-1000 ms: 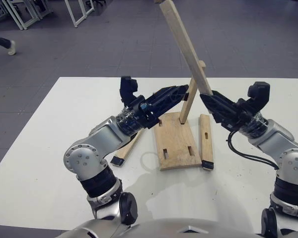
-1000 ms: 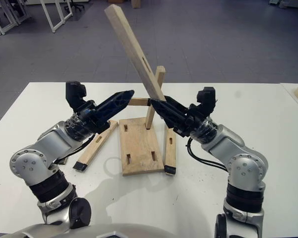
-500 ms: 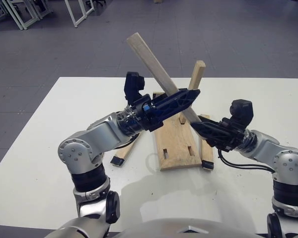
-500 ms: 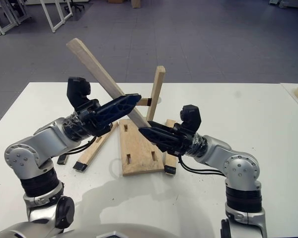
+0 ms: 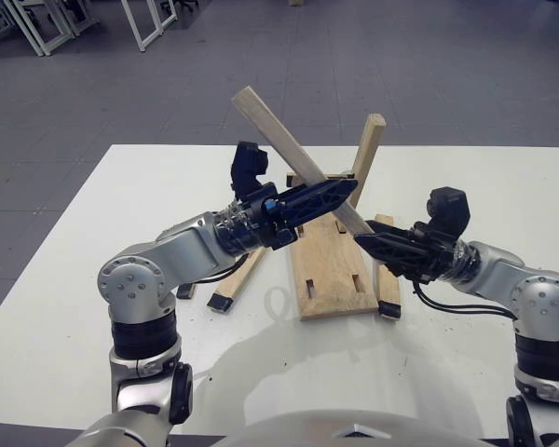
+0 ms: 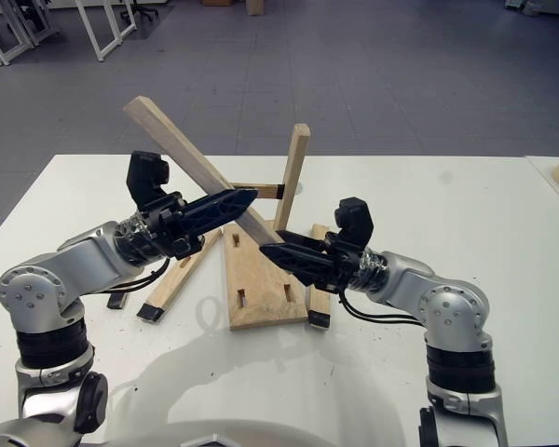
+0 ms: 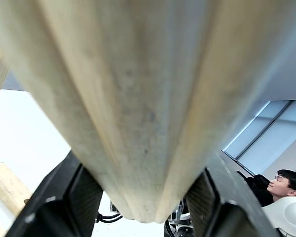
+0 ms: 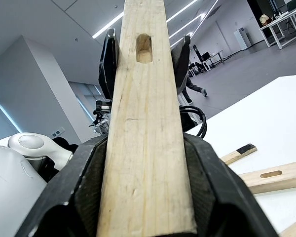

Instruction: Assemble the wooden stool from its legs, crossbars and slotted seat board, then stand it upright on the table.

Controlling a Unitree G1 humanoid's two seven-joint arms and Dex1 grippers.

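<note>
With the leg (image 5: 278,130) clamped tight in both the left gripper (image 5: 347,189) and right gripper (image 5: 361,239), slanting toward 10 o'clock above the board (image 5: 331,265), its lower end should be lowered squarely into a slot (image 5: 356,282).

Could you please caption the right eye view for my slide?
Left gripper and right gripper hold one slanted leg above the slotted seat board on the table.

One flat pale wooden seat board (image 5: 328,270), three open slots showing. Four long pale wooden sticks: a raised stick (image 5: 270,121), an upright stick (image 5: 368,149), and two lying on the one white counter (image 5: 74,279): a right stick and a left stick. Two short wooden crossbars, the farther-left one mostly hidden.
</note>
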